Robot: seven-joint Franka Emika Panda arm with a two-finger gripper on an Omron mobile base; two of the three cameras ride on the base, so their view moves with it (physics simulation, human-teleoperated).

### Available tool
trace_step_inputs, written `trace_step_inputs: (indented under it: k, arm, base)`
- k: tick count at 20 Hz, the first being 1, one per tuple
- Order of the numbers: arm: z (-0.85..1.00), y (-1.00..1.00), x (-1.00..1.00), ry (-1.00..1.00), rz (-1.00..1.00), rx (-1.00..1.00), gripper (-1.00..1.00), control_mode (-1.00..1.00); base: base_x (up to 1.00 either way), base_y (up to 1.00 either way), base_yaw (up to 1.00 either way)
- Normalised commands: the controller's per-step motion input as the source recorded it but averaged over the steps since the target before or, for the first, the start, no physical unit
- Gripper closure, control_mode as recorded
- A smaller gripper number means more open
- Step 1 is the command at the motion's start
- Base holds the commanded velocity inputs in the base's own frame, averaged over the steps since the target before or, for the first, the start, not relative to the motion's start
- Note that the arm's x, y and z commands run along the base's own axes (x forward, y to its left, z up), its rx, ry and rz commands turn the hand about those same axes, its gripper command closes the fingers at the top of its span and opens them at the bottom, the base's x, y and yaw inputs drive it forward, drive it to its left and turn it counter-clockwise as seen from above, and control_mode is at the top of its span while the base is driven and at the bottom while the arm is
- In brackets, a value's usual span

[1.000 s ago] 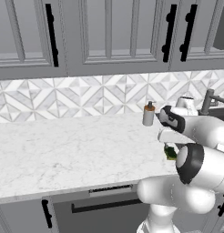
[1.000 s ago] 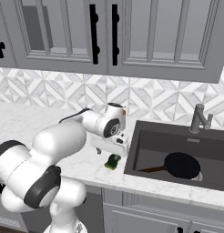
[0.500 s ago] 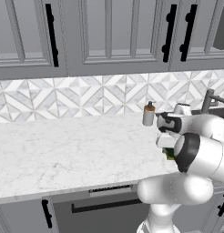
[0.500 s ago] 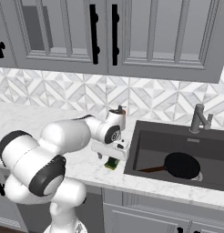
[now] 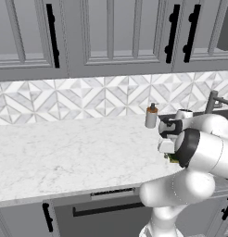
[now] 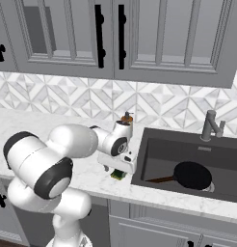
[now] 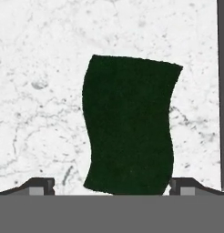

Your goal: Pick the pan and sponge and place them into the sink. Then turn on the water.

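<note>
- while the pan [image 6: 192, 174] already lies in the sink [image 6: 154, 153], handle toward the left wall, the step in hand looks like picking the sponge [image 7: 129, 124].
- sponge lies flat on the desk [image 5: 65, 152], green face up, just beside the sink's left rim; in the right base view it shows at [image 6: 119, 174] under the hand.
- end effector [image 7: 112, 185] is low over the sponge, released: its two tips stand wide apart, one on each side of the sponge's near end, nothing between them gripped yet.
- whether the tips already touch the desk is hard to tell from the hand view; probably not quite.
- next move, as i judge it: go down a little, clench across the sponge's narrow width, lift, then carry it over the rim into the basin.
- open room: bare desk around the sponge; a small bottle [image 5: 151, 116] stands behind, well clear.
- sink edge runs close along one side, so the lift should clear the rim before moving across; land it on bare basin floor left of the pan.
- faucet [image 6: 210, 126] at the back is untouched; no water runs.
</note>
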Motion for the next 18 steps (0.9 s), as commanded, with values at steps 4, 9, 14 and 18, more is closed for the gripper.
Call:
trace_step_inputs:
  k: [4,9,14,18]
  arm:
    - [-0.08,0.0,0.0,0.0,0.0,0.0,-1.0,-1.0]
    - [-0.01,0.0,0.08,0.0,0.0,0.0,-1.0,-1.0]
    - [0.0,-0.01,0.13,0.0,0.0,0.0,-1.0,-1.0]
    - [0.0,-0.02,0.01,0.0,0.01,0.0,-1.0,-1.0]
  base:
    - [0.0,0.0,0.0]
    - [0.0,0.0,0.0]
    - [0.0,0.0,0.0]
    - [0.0,0.0,0.0]
